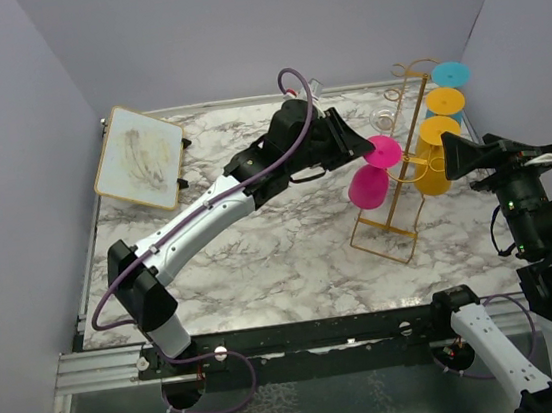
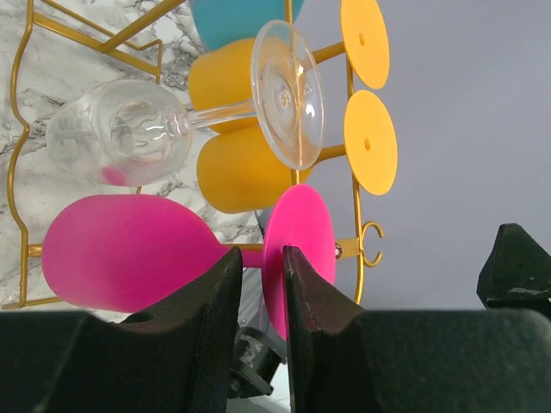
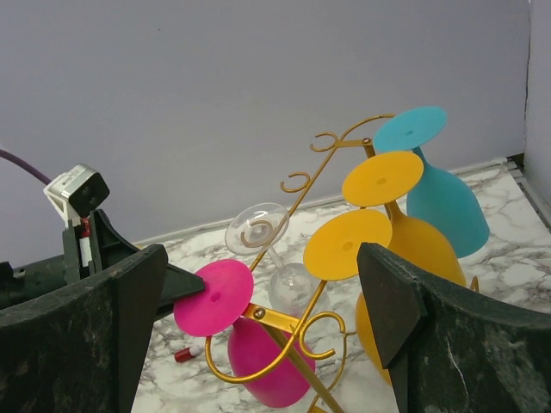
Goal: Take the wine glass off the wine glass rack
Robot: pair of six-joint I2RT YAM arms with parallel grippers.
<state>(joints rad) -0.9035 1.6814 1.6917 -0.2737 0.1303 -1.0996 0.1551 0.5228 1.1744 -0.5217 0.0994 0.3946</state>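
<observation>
The gold wire wine glass rack (image 1: 412, 119) stands at the right of the marble table. On its left side hang a pink wine glass (image 1: 367, 187) and a clear one (image 1: 383, 118). My left gripper (image 1: 364, 149) is at the pink glass's foot. In the left wrist view the jaws stand a narrow gap apart, and the rim of the pink foot (image 2: 301, 232) and the stem sit at the fingertips (image 2: 231, 267), with grey showing between one finger and the foot. My right gripper (image 3: 263, 284) is wide open and empty to the right of the rack (image 3: 284, 318).
Two yellow glasses (image 1: 435, 172) and a teal glass (image 1: 450, 74) hang on the rack's right side, close to my right gripper (image 1: 456, 156). A framed board (image 1: 139, 158) leans at the back left. A small red and white item (image 3: 185, 353) lies by the rack. Grey walls enclose the table.
</observation>
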